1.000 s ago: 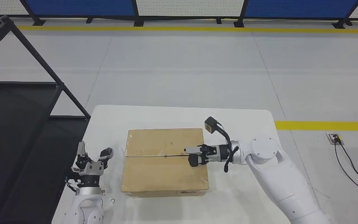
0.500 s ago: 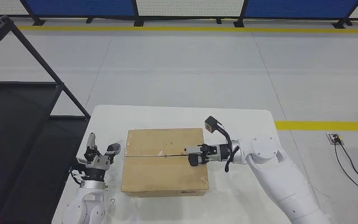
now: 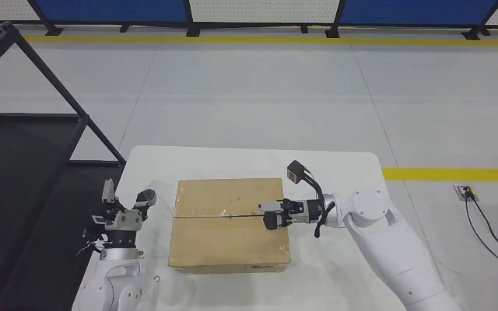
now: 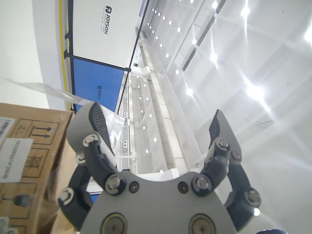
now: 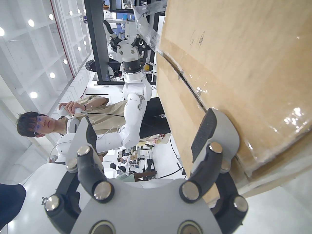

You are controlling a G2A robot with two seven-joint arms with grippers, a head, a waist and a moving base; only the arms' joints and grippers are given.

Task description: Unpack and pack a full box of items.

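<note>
box (image 3: 229,237): closed brown cardboard, sitting in the middle of the white table (image 3: 342,167). Its two top flaps meet in a seam (image 3: 222,216) that runs across the top from the left arm's side to the right arm's side.
seam: slightly parted in the right wrist view, with bits of clear film along its edges.
tape (image 5: 146,29): a clear strip standing off the box's end on the left arm's side. In the left wrist view it runs from above the box's corner to one finger of that arm's gripper.
left gripper (image 3: 127,198): near the table's left edge, just beside the box's left end and apart from the cardboard, pointing upward. Its fingers are spread wide with nothing clamped between them. The tape lies against the pad (image 4: 100,122) of the finger nearer the box.
right gripper (image 3: 268,218): low over the box top at the seam's right-hand part. Its fingers are spread wide and hold nothing. One finger (image 5: 207,132) lies against the cardboard just beside the seam, and the other is off the box in open air.
</note>
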